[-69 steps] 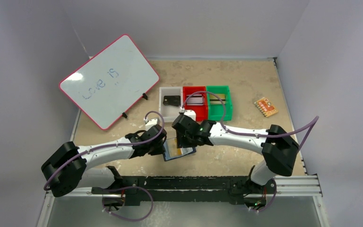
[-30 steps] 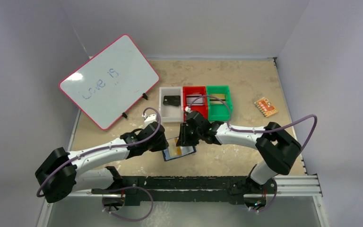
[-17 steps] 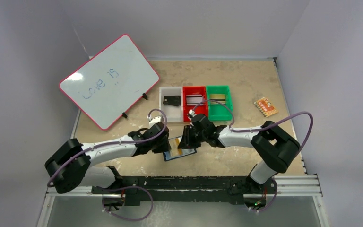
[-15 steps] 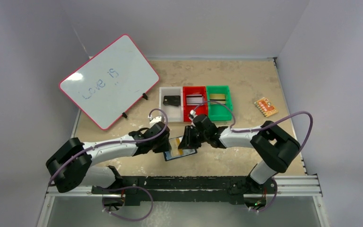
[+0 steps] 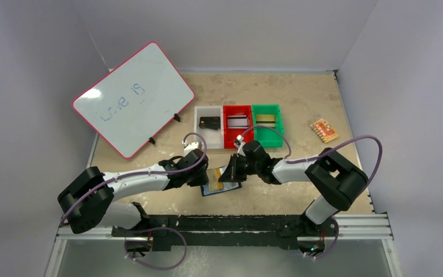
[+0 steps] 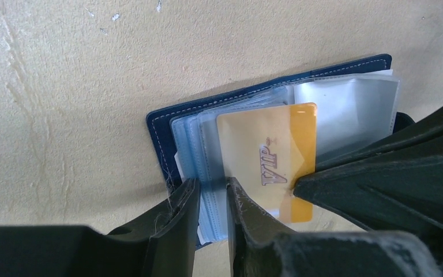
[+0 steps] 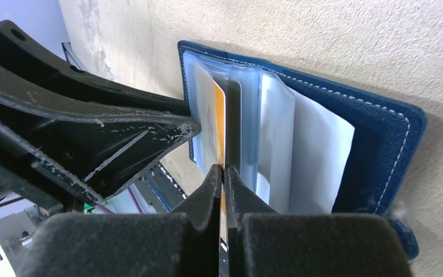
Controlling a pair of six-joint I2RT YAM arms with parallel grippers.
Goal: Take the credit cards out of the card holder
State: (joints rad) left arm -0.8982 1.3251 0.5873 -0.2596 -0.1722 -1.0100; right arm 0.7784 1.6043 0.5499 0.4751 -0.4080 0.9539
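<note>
The navy card holder (image 5: 218,190) lies open on the table between both arms. In the left wrist view its navy cover (image 6: 161,124) and clear sleeves show, with a gold VIP card (image 6: 265,150) partly out of a sleeve. My left gripper (image 6: 212,199) is shut on the near edge of the blue-tinted sleeves. My right gripper (image 7: 223,170) is shut on the edge of the gold card (image 7: 210,124), beside the holder's sleeves and navy cover (image 7: 380,144). From above, the left gripper (image 5: 206,176) and right gripper (image 5: 226,176) meet over the holder.
Behind the arms stand a white bin (image 5: 199,135), a red bin (image 5: 226,135) and a green bin (image 5: 278,135), each with something flat inside. A pink-rimmed whiteboard (image 5: 132,98) leans at the back left. An orange patterned piece (image 5: 324,130) lies at the right.
My right gripper has come down to the holder and closed on the gold card. My left gripper is still at the sleeves. The holder has stayed in place.
</note>
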